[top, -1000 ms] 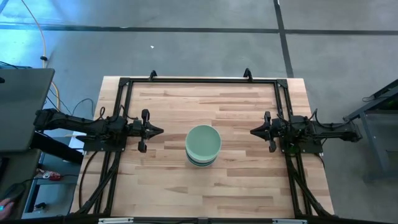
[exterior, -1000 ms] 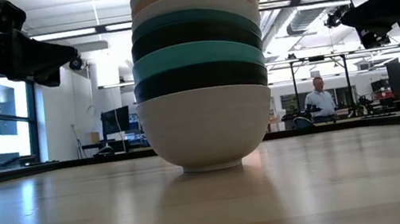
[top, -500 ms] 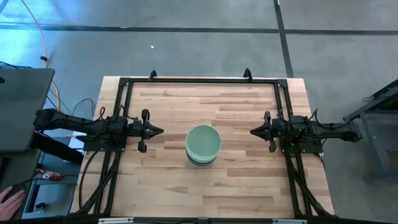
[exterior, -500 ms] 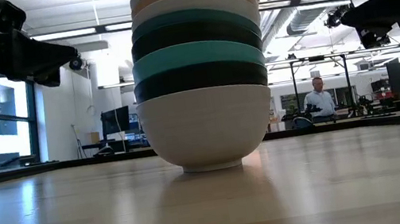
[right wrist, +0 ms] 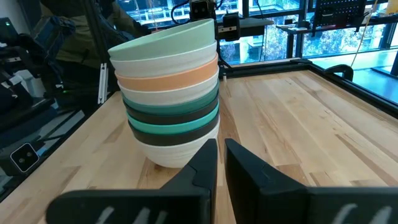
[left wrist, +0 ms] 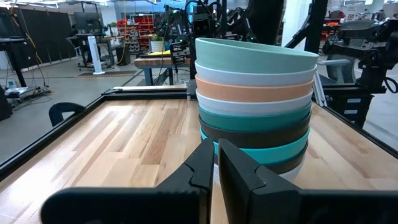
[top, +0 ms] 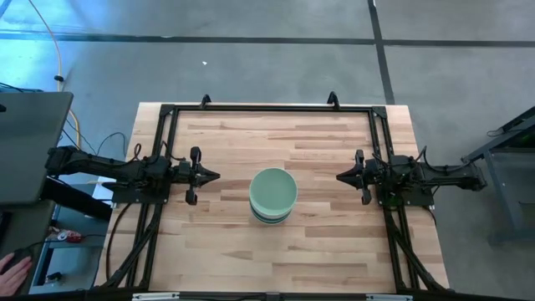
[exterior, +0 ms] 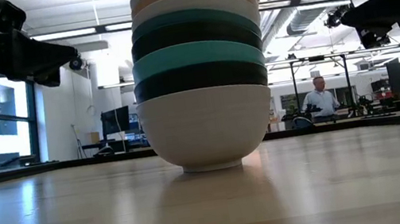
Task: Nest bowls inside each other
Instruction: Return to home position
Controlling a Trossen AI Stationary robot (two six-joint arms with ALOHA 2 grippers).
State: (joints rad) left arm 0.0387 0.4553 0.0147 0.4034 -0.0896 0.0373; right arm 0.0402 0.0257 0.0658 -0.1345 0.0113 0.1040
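The bowls stand nested in one stack [top: 273, 196] near the table's middle, its white bottom bowl [exterior: 207, 127] resting by its foot on the wood. Mint green is on top [left wrist: 256, 55], then white, peach, white, dark green, black, teal and black bands [right wrist: 171, 99]. My left gripper [top: 216, 176] hovers to the stack's left, fingers nearly together [left wrist: 216, 163]. My right gripper [top: 338, 176] hovers to its right, fingers nearly together [right wrist: 221, 158]. Neither touches the stack.
A black frame [top: 267, 108] runs along the table's far, left and right edges. Bare wood lies all around the stack. A person's hand [top: 12, 269] shows beyond the table's near left corner. Another person [exterior: 320, 101] stands far off in the room.
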